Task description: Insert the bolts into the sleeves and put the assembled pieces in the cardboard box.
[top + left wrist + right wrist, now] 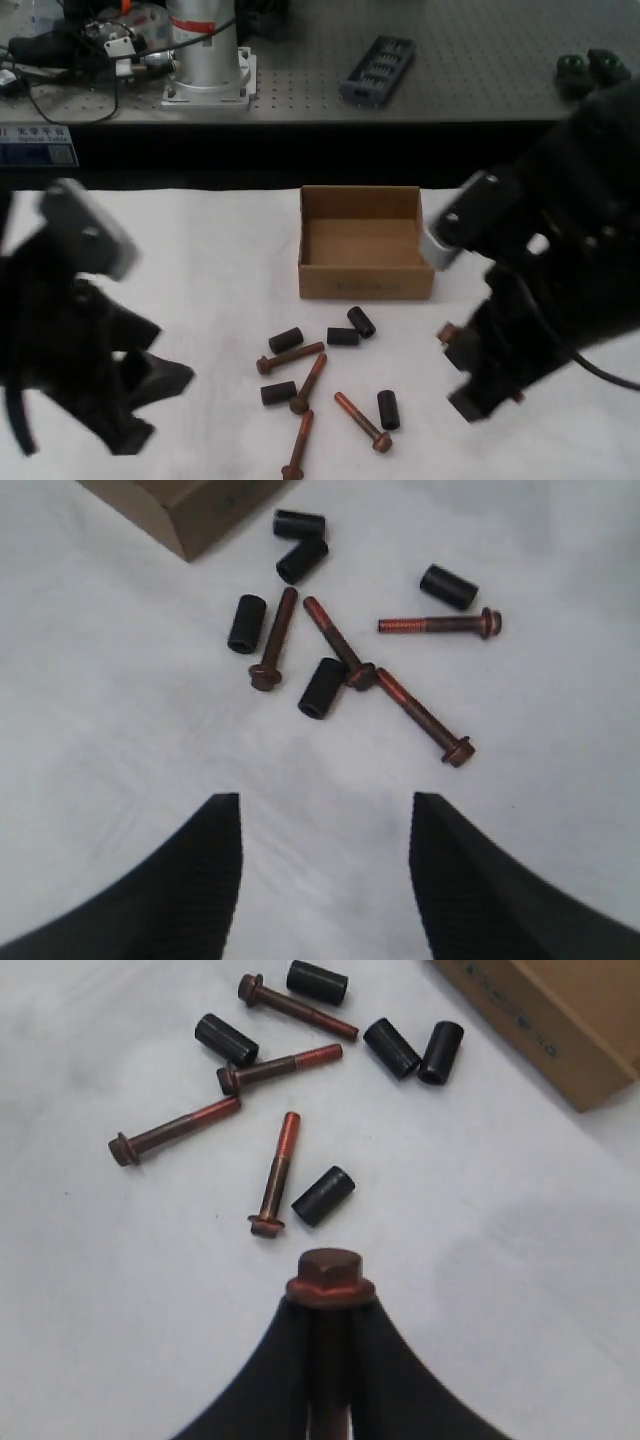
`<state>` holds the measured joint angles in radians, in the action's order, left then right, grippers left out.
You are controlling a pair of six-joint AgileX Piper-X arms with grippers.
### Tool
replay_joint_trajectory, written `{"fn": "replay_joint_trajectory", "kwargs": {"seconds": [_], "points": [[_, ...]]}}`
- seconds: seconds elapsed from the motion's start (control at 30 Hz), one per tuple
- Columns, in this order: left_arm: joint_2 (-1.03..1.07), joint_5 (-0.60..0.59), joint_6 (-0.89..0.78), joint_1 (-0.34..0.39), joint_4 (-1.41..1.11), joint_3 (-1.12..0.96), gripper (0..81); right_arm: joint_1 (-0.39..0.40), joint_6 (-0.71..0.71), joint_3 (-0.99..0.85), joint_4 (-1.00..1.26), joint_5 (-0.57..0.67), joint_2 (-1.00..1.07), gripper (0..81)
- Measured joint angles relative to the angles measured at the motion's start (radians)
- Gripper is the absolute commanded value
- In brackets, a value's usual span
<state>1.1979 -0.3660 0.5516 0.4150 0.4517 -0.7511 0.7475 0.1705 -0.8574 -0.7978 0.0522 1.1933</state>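
Grips rust-red hex-head metal bolt (330, 1275) in right claw (330, 1310), head toward skewed black cylindrical sleeve (323, 1196) just ahead; left claw (325, 805) spread.

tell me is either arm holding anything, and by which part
Right arm's jaws are shut on a bolt, gripped by its shank just below the head, which pokes out past the tips. Left arm's jaws are open, holding nothing.

white cloth (210, 270) up front — perforated metal table (490, 85) behind
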Motion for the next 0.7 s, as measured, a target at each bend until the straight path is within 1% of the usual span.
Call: {"fn": "replay_joint_trajectory", "kwargs": {"seconds": [0.03,0.07,0.13,0.2,0.23,0.33,0.37,0.5,0.6,0.7], "points": [[0.007,0.022,0.017,0.0,-0.001,-0.029,38.0,0.0,-0.007,0.041,-0.011,0.002,-0.063,1.7],[0.037,0.027,0.021,0.022,-0.001,-0.035,38.0,0.0,-0.014,0.045,-0.011,0.001,-0.063,1.7],[0.109,0.051,0.041,0.058,0.009,-0.087,38.0,0.0,-0.022,0.08,-0.022,0.001,-0.129,1.7],[0.193,0.1,0.097,0.086,0.058,-0.195,38.0,0.0,-0.035,0.108,-0.036,0.003,-0.189,1.7],[0.193,0.1,0.097,0.088,0.063,-0.195,38.0,0.0,-0.04,0.128,-0.051,0.002,-0.242,1.7],[0.308,0.17,0.165,0.12,0.109,-0.281,38.0,0.0,-0.058,0.141,-0.069,0.002,-0.304,1.7],[0.345,0.187,0.188,0.128,0.124,-0.307,37.4,0.0,-0.059,0.141,-0.069,0.002,-0.307,1.7],[0.452,0.21,0.246,0.14,0.189,-0.393,30.5,0.0,-0.06,0.144,-0.074,0.004,-0.35,1.7],[0.49,0.213,0.262,0.14,0.209,-0.416,32.5,0.0,-0.062,0.144,-0.074,0.004,-0.353,1.7],[0.526,0.212,0.264,0.14,0.21,-0.428,37.9,0.0,-0.062,0.146,-0.078,0.004,-0.353,1.7]]}}
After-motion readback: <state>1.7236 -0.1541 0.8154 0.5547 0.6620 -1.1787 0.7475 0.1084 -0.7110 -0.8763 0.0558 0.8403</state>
